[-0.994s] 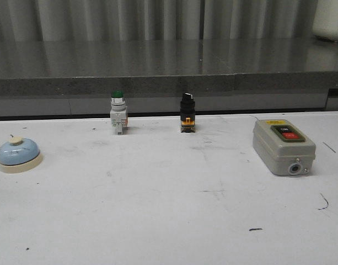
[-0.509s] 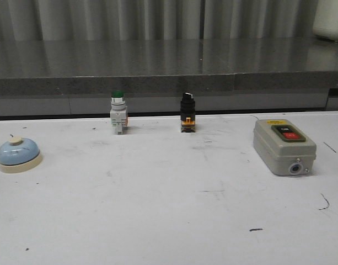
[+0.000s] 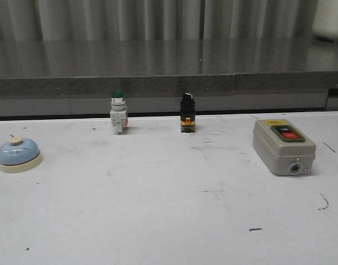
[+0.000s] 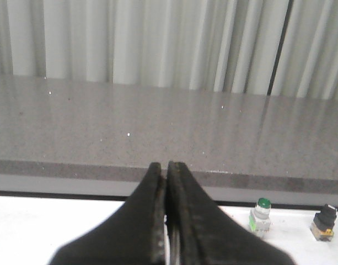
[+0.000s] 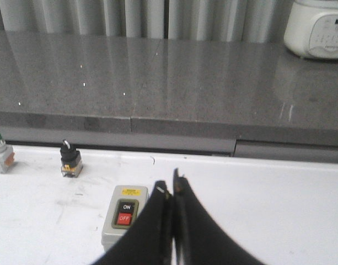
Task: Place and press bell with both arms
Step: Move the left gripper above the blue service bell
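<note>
The bell (image 3: 18,154) was seen at the far left edge of the front view, mid-height, upright on the white table (image 3: 169,210), blue dome on cream base w/ cream button on top. No arm was in the front view. The bell was round, so no long axis was to be noted; approach dir. was judged free.

Left gripper (image 4: 166,168) was seen at bottom centre of the left wrist view, fingers pressed together, nothing held. Right gripper (image 5: 171,185) was seen at bottom centre of the right wrist view, also closed tight, nothing held.

The bell was not caught in either wrist view. In the left wrist view the green-capped push button (image 4: 261,216) and black selector switch (image 4: 324,222) were at lower right, so the bell was judged to lie further to the left of that gripper, out of frame. In the right wrist view the grey switch box (image 5: 124,215) sat just left of the fingers, lower centre, w/ the other two switches at far left.

Left arm was judged nearer to the bell; the right arm was well apart from it, across the table. Fingers would need opening before any grasp. Nothing of the task was judged done yet.
</note>
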{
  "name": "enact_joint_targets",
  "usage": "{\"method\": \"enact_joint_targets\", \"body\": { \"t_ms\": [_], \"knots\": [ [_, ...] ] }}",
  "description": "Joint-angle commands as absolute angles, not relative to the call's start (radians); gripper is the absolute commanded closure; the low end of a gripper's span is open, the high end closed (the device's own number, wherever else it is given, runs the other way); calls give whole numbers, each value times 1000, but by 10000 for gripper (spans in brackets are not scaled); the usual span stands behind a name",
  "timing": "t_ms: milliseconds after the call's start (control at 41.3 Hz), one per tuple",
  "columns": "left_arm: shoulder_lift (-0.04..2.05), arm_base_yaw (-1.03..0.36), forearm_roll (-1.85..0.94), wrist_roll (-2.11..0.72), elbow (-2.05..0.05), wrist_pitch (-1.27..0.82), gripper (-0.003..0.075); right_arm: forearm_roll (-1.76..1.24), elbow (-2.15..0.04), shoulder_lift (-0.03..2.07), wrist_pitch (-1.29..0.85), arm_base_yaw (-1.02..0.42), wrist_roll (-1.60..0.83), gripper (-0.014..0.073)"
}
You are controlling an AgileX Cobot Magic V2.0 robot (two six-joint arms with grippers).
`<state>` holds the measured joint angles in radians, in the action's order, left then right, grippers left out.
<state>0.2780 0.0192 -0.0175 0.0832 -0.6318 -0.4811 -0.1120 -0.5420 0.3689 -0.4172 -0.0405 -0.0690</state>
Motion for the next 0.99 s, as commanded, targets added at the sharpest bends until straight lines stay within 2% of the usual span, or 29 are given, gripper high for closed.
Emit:
{"method": "enact_joint_targets", "body": {
  "t_ms": [0,267,557,606,654,703,776,848,897,969],
  "knots": [
    [343,20,-28,95,-671,-444,740,-109,-583,445,-374,-33,-71,662],
    [411,20,-28,95,-667,-538,740,-109,-583,583,-417,-33,-71,662],
    [448,20,-23,95,-667,-549,740,-108,-582,687,-432,-33,-72,659],
    [452,20,-18,95,-667,-551,739,-108,-582,696,-434,-33,-76,636],
    [458,20,-18,91,-667,-553,726,-108,-582,702,-434,-33,-85,573],
    [465,20,-18,85,-667,-553,676,-108,-582,706,-435,-33,-89,475],
    [474,20,-17,85,-667,-551,537,-108,-582,708,-435,-33,-89,307],
    [486,20,-17,85,-667,-548,330,-108,-582,708,-435,-33,-89,146],
    [496,20,-15,85,-667,-537,217,-108,-582,708,-435,-33,-89,81],
    [517,19,-15,85,-667,-529,125,-108,-582,708,-436,-33,-89,41]
  ]
}}
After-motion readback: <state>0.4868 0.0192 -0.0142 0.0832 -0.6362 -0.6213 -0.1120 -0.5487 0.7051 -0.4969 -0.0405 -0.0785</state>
